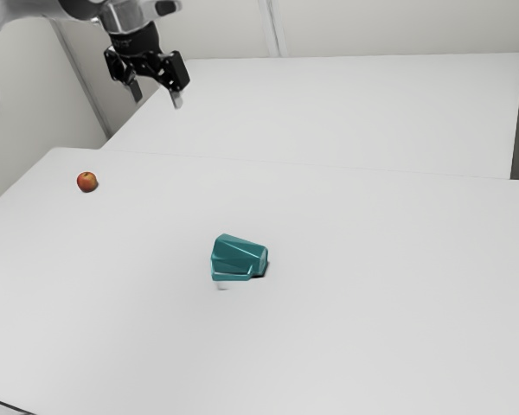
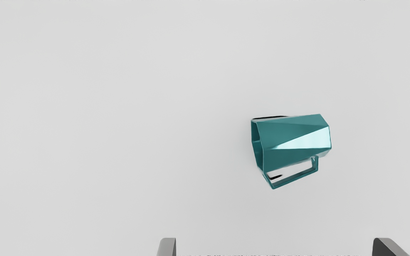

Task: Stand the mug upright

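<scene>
The teal mug [image 1: 239,257] lies on its side on the white worktop [image 1: 355,337] – handle [image 2: 295,177] out to one side, mouth facing sideways – while the gripper [image 1: 157,97] hangs above and well apart from it, fingers spread wide – a red apple [image 1: 87,181] sits well away from the mug

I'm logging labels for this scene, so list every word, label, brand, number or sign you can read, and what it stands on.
There is no readable text on the mug, apple or table.
Any markings on the gripper are too small to read.
</scene>
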{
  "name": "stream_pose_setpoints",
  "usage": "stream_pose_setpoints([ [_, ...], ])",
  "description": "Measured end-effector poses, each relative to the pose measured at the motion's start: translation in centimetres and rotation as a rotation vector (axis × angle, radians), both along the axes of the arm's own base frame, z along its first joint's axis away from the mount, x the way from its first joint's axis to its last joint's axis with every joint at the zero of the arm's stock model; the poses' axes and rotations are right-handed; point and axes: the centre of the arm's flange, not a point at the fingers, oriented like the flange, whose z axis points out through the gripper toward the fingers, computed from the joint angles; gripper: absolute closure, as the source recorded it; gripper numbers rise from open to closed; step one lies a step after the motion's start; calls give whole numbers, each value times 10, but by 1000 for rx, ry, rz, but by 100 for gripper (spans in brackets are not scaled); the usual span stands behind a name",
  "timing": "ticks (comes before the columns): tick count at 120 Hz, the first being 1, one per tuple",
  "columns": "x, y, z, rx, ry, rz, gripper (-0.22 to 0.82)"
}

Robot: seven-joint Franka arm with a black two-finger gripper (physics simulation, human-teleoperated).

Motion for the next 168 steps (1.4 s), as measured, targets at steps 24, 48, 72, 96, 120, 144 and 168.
stream_pose_setpoints([
  [24, -14, -9, -3, -50, 33, -36, 0],
  [48, -28, 42, -108, -414, 165, 54, 0],
  [72, -42, 110, -201, -815, 123, 187, 0],
  [96, -64, 194, -243, -946, -36, 277, 0],
  [120, -80, 251, -276, -1000, -178, 356, 0],
  [144, -34, 118, -323, -1091, -93, 153, 0],
  [168, -42, 122, -351, -1158, -139, 191, 0],
])
